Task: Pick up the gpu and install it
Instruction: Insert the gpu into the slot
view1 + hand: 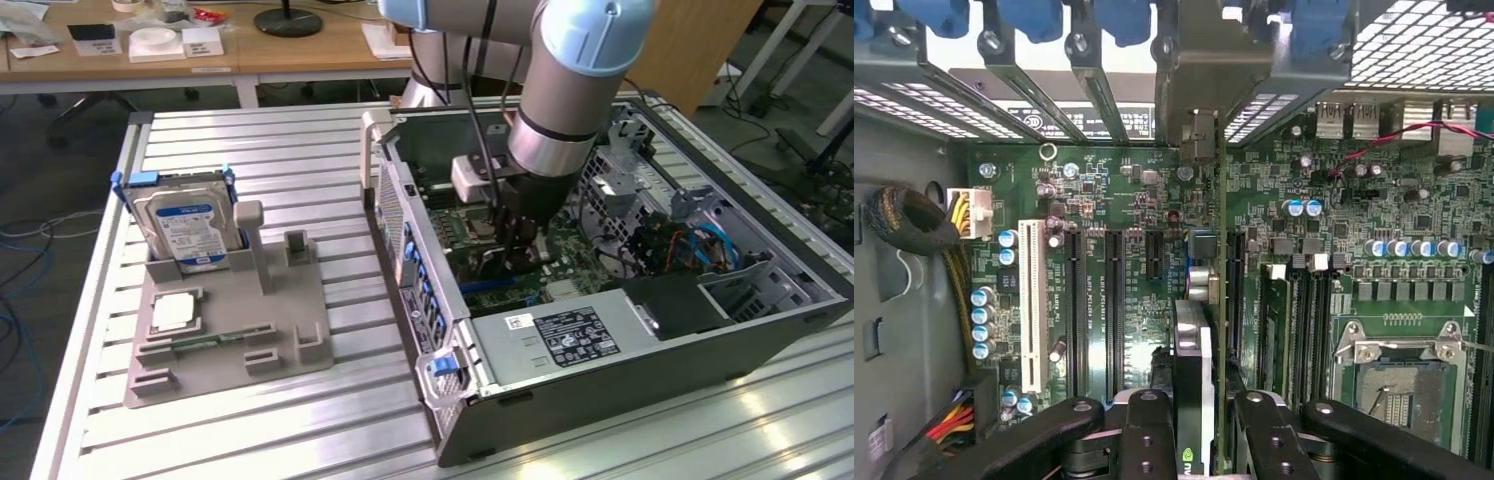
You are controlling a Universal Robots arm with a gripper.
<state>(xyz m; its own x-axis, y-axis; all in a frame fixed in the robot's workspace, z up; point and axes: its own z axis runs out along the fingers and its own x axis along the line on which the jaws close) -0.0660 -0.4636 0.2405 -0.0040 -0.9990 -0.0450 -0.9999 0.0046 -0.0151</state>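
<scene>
Arm: my silver-and-pale-blue jointed arm (567,90) reaches down steeply from above, forearm nearly vertical.
Wrist: pointed straight down, with a small grey box mounted on its side.
Gripper: my black two-fingered gripper (1199,425) hangs low, facing downward.
Fingers: my black fingers (1149,430) are partly closed, clamped on either side of the thin dark gpu card (1194,380), held on edge.

One arm (567,90), one gripper (514,250), one gpu (1194,370) in it. One open case (601,330) with one motherboard (1144,250). On the bench, one grey tray (227,330) carrying one hard drive (184,225) (blue-labelled) and one processor (175,312). One white slot (1031,300), one CPU socket (1399,385).
</scene>
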